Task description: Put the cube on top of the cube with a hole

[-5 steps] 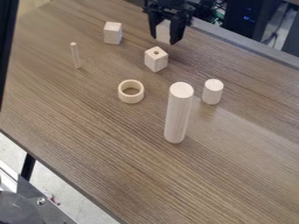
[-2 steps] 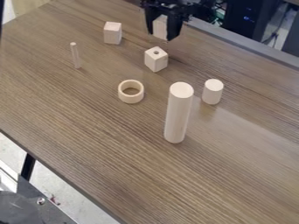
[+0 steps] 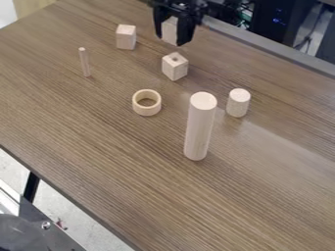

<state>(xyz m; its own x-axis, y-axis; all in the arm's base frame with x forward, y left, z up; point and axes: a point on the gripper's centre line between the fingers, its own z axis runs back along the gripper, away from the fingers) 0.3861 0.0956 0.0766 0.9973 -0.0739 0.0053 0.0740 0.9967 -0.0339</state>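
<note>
"Wooden cube (image 3: 169, 30), upper frame: held?"

"Yes, between the gripper's (image 3: 171, 41) fingers (image 3: 186, 30), which hide its sides; the frame's top edge cuts the arm off."

"And the cube with a hole (image 3: 175, 69)?"

"Lower, on the worktop (image 3: 98, 127)."

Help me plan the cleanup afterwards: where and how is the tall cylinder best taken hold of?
Probably by the upper part of its shaft, coming down from above. The tall cylinder stands upright with nothing on its round top, and its straight sides should let the end effector close on opposite faces. It would first have to release the cube it holds.
</note>
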